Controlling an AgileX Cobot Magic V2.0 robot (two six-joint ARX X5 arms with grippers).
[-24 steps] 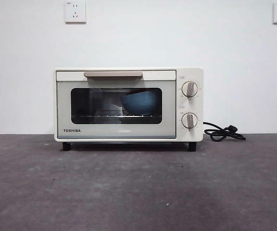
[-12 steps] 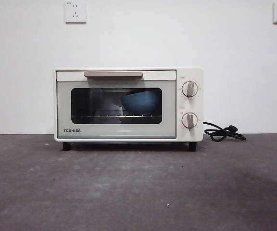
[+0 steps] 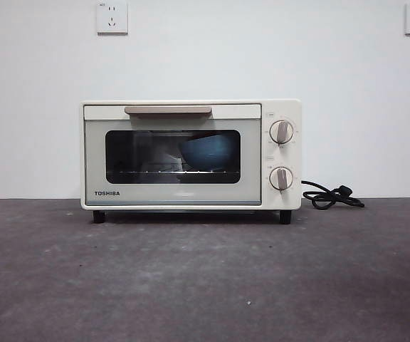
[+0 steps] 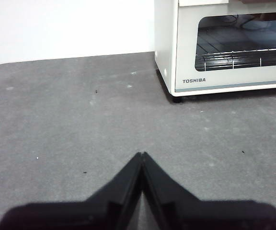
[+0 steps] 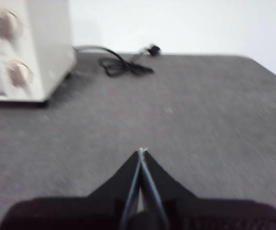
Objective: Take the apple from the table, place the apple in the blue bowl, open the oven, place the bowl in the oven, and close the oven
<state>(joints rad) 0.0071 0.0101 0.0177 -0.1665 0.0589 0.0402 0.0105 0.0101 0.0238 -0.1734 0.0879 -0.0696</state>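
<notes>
From the front, the oven [image 3: 191, 154] stands on the table [image 3: 205, 285] with its door shut. The blue bowl [image 3: 208, 152] sits inside on the rack, behind the glass. The apple cannot be seen; it is likely in the bowl. No arm shows here.

The left wrist view shows the left gripper [image 4: 142, 156] over bare table, jaws closed on nothing.

The right wrist view is blurry. The right gripper [image 5: 141, 153] has closed, empty jaws, over bare table.

The job looks done. Next, the arms only need to rest.

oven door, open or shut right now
Shut. In the front view the oven door stands flush with its front, handle up top, and the blue bowl shows only through the glass, on the rack.
</notes>
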